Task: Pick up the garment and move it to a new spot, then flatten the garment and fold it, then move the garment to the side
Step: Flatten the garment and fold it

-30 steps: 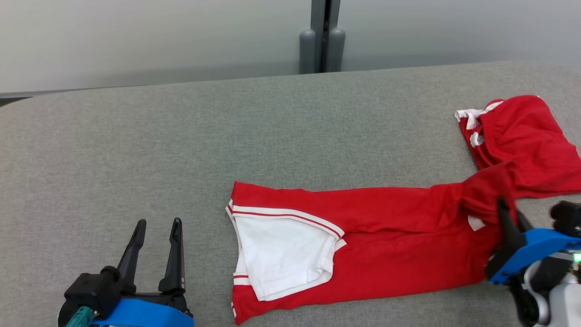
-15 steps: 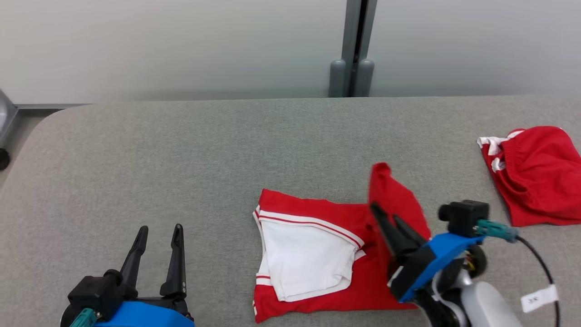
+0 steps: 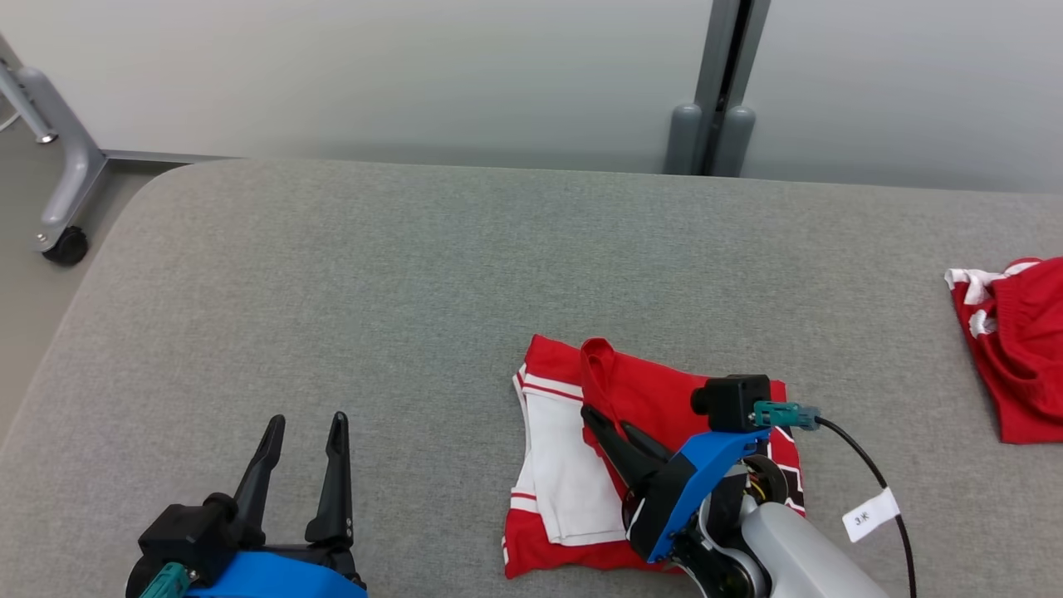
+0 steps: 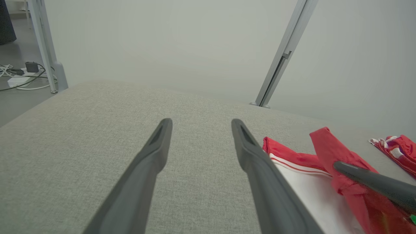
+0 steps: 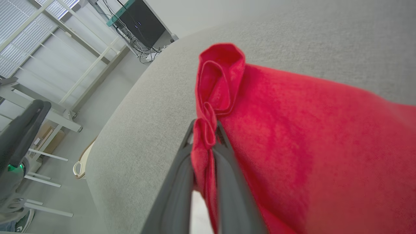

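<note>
While scanning left to right in head view, see a wheeled frame leg (image 3: 58, 191) on the floor past the grey table (image 3: 332, 249) corner. Next, find left gripper (image 3: 307, 418) at lower left: fingers spread wide, gripping nothing, over bare table, well apart from the cloth. Then see garment (image 3: 664, 390) right of centre near the front edge, red with white panel (image 3: 565, 465) and white stripes, lying partly folded over itself. Find right gripper (image 3: 606, 419) above it, reaching in from lower right, clamped on a bunched red fold of the garment. Confirmed in right wrist view: cloth pinched between both fingers (image 5: 234, 191), hem loop poking out past the tips. Can't tell how many layers are pinched. Also note cable with white tag (image 3: 864, 517) trailing off that wrist. At far right, spot second red garment (image 3: 1021, 349) with white trim, crumpled, well apart, cut off by the picture edge.
</note>
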Controlling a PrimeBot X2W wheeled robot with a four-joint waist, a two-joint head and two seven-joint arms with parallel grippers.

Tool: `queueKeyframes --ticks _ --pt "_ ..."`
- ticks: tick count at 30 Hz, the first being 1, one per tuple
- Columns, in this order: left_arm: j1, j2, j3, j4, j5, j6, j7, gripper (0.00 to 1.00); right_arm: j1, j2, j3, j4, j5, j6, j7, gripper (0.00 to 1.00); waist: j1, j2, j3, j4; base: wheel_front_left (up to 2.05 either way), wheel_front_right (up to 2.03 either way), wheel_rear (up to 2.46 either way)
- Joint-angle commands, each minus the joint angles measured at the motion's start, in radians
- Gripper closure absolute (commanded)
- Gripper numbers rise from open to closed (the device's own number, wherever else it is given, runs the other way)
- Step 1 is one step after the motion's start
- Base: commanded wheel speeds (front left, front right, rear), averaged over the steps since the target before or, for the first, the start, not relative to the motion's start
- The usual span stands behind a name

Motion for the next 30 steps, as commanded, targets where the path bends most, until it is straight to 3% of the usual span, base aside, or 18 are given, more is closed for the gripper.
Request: queueKeyframes --ticks 1,8,9,10,11,12,21,26,30 --pt "-0.017 -0.002 0.001 0.002 0.001 -0.004 -0.006 0.0 -0.017 -0.003 0.005 0.008 0.011 0.0 -0.009 1.0 0.0001 0.0 0.003 0.005 0.0 0.0 0.0" --pt "-0.024 -0.01 -0.012 0.016 0.002 -0.009 -0.006 0.0 -0.111 -0.002 0.146 0.144 0.129 0.0 -0.07 1.0 0.0001 0.0 -0.002 0.031 0.0 0.0 0.0" --pt "-0.024 -0.012 -0.014 0.018 0.002 -0.01 -0.006 0.0 -0.124 -0.002 0.165 0.159 0.147 0.0 -0.081 0.84 0.0001 0.0 -0.003 0.034 0.0 0.0 0.0" --pt "-0.025 -0.013 -0.016 0.021 0.002 -0.012 -0.006 0.0 -0.136 -0.002 0.186 0.17 0.164 0.0 -0.092 0.6 0.0001 0.0 -0.004 0.036 0.0 0.0 0.0" --pt "-0.026 -0.013 -0.018 0.023 0.002 -0.013 -0.006 0.0 -0.148 -0.002 0.207 0.175 0.181 0.0 -0.105 0.05 0.0001 0.0 -0.005 0.038 0.0 0.0 0.0" --pt "-0.027 -0.014 -0.02 0.026 0.0 -0.013 -0.005 0.0 -0.156 -0.002 0.225 0.185 0.205 0.0 -0.115 0.0 0.0001 0.0 -0.007 0.039 0.0 0.0 0.0" --pt "-0.012 -0.016 -0.027 0.036 -0.004 -0.015 -0.007 0.0 -0.241 -0.003 0.331 0.26 0.307 0.0 -0.256 0.0 0.0001 0.0 -0.022 0.026 0.0 0.0 0.0" --pt "-0.019 -0.018 -0.037 0.038 0.004 -0.018 -0.007 0.0 -0.299 -0.003 0.3 0.34 0.211 0.0 -0.311 0.0 0.0001 0.0 -0.028 0.005 0.0 0.0 0.0" --pt "-0.032 -0.019 -0.044 0.04 0.008 -0.022 -0.007 0.0 -0.315 -0.002 0.148 0.334 0.031 0.0 -0.315 0.0 0.0001 0.0 -0.029 -0.013 0.0 0.0 0.0"
